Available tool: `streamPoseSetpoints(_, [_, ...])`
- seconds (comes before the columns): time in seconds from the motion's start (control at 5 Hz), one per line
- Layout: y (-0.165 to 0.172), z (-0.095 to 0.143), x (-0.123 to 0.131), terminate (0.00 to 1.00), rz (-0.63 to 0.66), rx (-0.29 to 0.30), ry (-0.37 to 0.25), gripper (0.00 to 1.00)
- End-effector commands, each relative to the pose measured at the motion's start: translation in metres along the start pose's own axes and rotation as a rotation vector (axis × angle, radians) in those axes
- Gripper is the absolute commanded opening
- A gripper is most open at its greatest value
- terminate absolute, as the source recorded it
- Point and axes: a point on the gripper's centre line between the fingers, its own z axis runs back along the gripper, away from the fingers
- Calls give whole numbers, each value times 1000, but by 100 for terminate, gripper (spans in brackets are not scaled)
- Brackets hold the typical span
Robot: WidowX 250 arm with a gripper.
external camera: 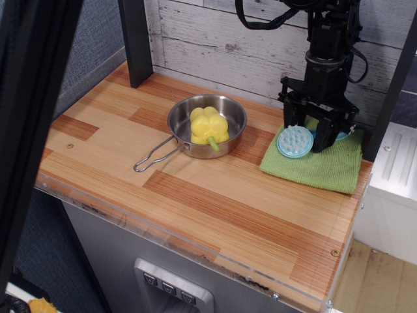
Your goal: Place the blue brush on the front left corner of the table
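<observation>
The blue brush [294, 141] is at the back right of the table [195, 202], over the green cloth [319, 166]. Its round head is tipped up so the pale bristles face the camera. Its handle runs back between the black fingers and is mostly hidden. My gripper [307, 137] hangs straight down from the black arm, its fingers drawn in around the brush handle just above the cloth. The front left corner of the table [49, 179] lies far from the gripper, partly behind a dark bar in the foreground.
A steel pan [207, 124] with a wire handle holds a yellow pepper toy [208, 126] at the table's middle back. A black post [135, 42] stands at the back left. A clear acrylic rim [195, 251] runs along the front edge. A white unit [391, 189] stands to the right.
</observation>
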Motion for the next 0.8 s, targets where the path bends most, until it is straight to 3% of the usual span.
streamPoseSetpoints(0.0, [-9,32,7,0,-35,5,-66,0])
streamPoseSetpoints(0.6, [-20,85,4,0,-51,14,-230,0])
